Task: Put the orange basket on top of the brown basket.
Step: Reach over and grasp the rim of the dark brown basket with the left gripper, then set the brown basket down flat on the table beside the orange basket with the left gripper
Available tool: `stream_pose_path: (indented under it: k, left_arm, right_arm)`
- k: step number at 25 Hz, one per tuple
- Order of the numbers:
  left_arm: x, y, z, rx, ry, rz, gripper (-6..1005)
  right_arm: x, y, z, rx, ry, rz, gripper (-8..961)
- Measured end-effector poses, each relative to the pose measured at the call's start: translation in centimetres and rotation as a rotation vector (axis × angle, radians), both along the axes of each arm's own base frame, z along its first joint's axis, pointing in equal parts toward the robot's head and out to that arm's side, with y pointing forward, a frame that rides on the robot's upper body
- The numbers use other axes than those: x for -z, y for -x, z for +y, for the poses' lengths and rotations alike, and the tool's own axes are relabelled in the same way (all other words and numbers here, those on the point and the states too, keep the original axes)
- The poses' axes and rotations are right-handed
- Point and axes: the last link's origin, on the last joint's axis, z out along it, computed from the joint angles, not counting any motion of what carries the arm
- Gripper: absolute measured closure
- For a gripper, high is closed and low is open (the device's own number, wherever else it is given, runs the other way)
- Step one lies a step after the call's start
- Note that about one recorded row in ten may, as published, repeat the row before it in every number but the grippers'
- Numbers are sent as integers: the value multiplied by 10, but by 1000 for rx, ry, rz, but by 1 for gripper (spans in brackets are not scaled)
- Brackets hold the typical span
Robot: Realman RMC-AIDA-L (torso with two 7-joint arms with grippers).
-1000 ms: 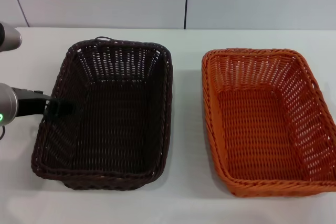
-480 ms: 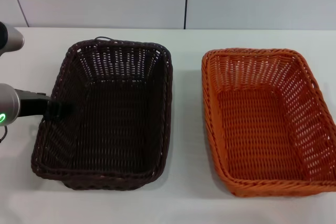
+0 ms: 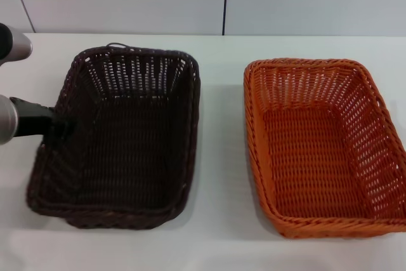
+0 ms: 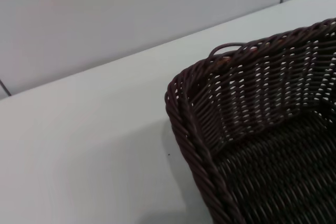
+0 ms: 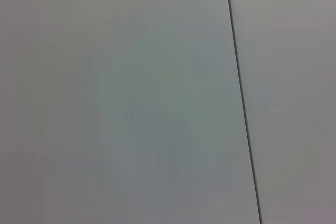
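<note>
Head view. Brown basket: on the left of the white counter, upright, empty, skewed a little from square. Orange basket: on the right, upright, empty, well apart from the brown one, untouched. Left hand: at the brown basket's left rim, dark tip against the braid; it looks clamped on that rim, but how far its fingers are closed cannot be told. Right hand: not visible. Stacking is not yet begun.

Left wrist view. Brown basket's far corner and braided rim, a loose loop of strand standing up from it; bare counter beside it; pale panelled wall behind. No fingers shown.

Right wrist view. Plain pale panel with one dark seam; nothing of the task in it.

Handling note. The brown basket is best left square and settled, clear of the counter edge. The orange basket likely needs a firm rim grip, a level lift and a straight descent so that it nests evenly.
</note>
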Motion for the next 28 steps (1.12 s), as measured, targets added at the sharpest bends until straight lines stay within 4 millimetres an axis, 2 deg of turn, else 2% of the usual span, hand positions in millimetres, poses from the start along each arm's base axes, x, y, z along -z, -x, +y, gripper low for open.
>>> stream_pose_path:
  k: [3,7,16,18,22,23,28]
  left_arm:
    - [-9,1,2,30,39,40,568]
    - [-11,0,3,63,103,-12,727]
    - [-21,-14,5,236,252,55,774]
    - [-28,-19,12,318,313,108,775]
    - [-30,-20,16,355,346,121,776]
    - [-28,-26,24,420,392,117,776]
    - [-7,-42,43,523,487,116,785]
  right_arm:
    - [0,0,0,-1,-1,1,145]
    - [0,1,0,-2,-3,3,145]
    - [0,3,0,-7,-4,9,147]
    - [1,4,0,-10,-1,10,147]
    - [4,5,-2,-14,4,15,147]
    - [4,5,-3,-14,3,18,147]
    - [4,6,-5,-19,-4,23,148]
